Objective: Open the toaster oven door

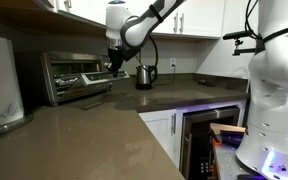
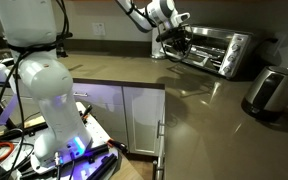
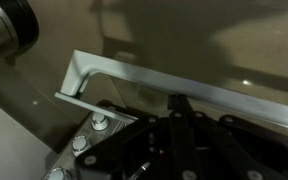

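The silver toaster oven (image 1: 54,68) stands at the back of the brown counter and shows in both exterior views (image 2: 229,50). Its door (image 1: 84,96) is swung forward and down from the front, and wire racks show inside. In the wrist view the brown counter fills most of the frame, with the silver bar handle (image 3: 154,80) running across it. My gripper (image 3: 177,101) is at the handle's edge with its dark fingers pressed together and nothing between them. In the exterior views the gripper (image 1: 114,64) (image 2: 170,42) sits at the door's outer edge.
A small steel kettle (image 1: 144,75) stands past the knob side of the oven. A white roll-shaped holder with a silver base (image 2: 269,90) sits on the counter on the oven's other side. Upper cabinets hang above. A black built-in appliance (image 1: 209,140) sits under the counter. A white robot body (image 2: 39,80) stands in front.
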`<action>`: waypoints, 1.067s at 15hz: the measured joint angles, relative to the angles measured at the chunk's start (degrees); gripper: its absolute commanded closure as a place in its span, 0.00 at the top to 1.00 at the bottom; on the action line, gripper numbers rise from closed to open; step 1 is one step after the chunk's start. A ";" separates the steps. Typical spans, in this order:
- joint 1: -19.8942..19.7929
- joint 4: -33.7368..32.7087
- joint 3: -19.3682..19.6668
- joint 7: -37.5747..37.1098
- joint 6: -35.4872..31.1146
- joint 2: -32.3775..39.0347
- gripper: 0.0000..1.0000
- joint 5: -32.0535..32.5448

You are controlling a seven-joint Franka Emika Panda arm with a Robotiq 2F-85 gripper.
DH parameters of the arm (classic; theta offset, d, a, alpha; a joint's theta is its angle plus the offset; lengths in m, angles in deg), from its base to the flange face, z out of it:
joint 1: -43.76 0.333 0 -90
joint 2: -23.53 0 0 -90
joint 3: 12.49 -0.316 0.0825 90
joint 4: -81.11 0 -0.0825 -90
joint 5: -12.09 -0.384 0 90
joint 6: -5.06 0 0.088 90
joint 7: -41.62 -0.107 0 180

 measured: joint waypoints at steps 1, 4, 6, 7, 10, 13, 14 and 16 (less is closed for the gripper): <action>0.00 0.03 0.00 0.07 0.01 0.00 0.04 -0.09; 0.00 0.35 0.00 0.57 0.01 0.00 0.04 -1.06; 0.00 0.69 -0.01 1.23 0.01 0.01 0.04 -2.07; 0.00 0.85 -0.02 1.44 0.01 0.02 0.04 -2.57; 0.00 1.49 -0.10 2.00 0.00 0.03 0.04 -4.03; 0.00 2.12 -0.20 2.36 0.00 0.04 0.04 -4.99; 0.00 2.26 -0.23 2.55 0.00 0.06 0.04 -5.42; 0.00 2.60 -0.33 3.15 0.00 0.08 0.04 -6.25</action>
